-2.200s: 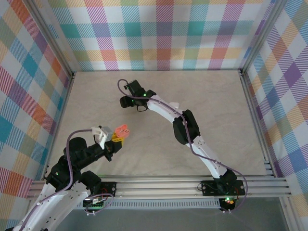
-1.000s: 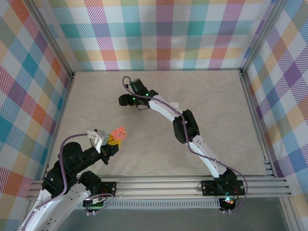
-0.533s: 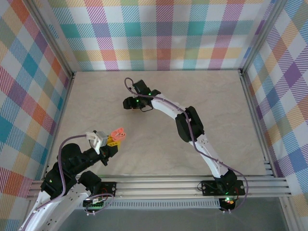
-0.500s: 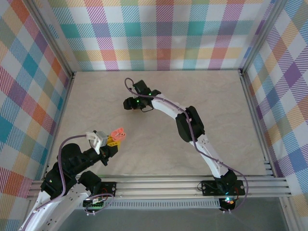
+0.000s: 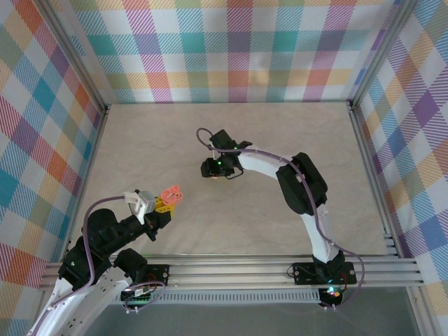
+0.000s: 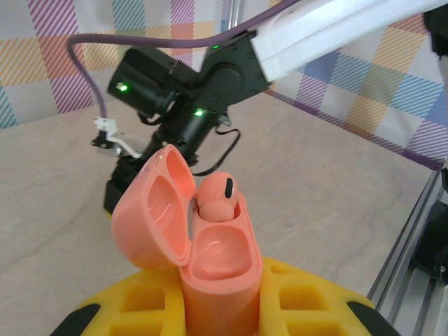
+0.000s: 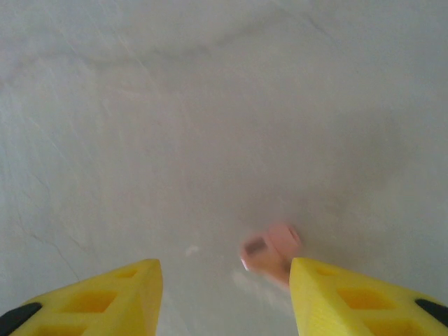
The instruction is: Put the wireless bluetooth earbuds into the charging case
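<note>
Left pincer point(image 6: 221, 316) grips pink case point(image 6: 213, 255); right pincer point(image 7: 224, 297) half-open over earbud point(image 7: 269, 249).

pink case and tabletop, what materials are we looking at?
Charging case: looks like moulded plastic, salmon pink, smooth semi-gloss; soft highlights on the open lid and rounded cavities. The earbud seated in it seems to be the same plastic, with a dark oval inset. Table top: pale beige with faint marble-like veining, matte; probably laminate or printed sheet, though stone can't be ruled out.
</note>
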You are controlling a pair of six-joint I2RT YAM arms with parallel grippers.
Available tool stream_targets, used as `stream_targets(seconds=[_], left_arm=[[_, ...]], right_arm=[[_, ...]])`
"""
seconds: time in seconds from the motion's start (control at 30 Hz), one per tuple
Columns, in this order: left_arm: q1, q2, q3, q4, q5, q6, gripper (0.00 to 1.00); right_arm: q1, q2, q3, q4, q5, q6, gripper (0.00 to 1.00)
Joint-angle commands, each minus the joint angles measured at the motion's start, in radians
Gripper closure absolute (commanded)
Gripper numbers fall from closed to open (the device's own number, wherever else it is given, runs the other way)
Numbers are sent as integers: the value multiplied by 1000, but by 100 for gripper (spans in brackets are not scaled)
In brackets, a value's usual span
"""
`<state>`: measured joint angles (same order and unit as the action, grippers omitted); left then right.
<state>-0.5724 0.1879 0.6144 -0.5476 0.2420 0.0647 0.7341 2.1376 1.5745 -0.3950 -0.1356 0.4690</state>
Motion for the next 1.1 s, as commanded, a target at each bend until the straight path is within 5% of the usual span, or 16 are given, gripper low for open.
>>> stream_targets(seconds=[0.0,0.2,0.43,1.07], left_arm=[[11,4,25,35,10,-22,90],[11,56,24,76,42,-32,90],[11,97,19,115,57,-41,90],[11,84,20,78,40,-33,90]], right_arm=[[5,-121,-104,33,73,41,48],[-4,-235,-183,28,62,-23,49],[-25,-106,35,-141,19,-206,54],[-37,71,73,-98,-114,-134,55]])
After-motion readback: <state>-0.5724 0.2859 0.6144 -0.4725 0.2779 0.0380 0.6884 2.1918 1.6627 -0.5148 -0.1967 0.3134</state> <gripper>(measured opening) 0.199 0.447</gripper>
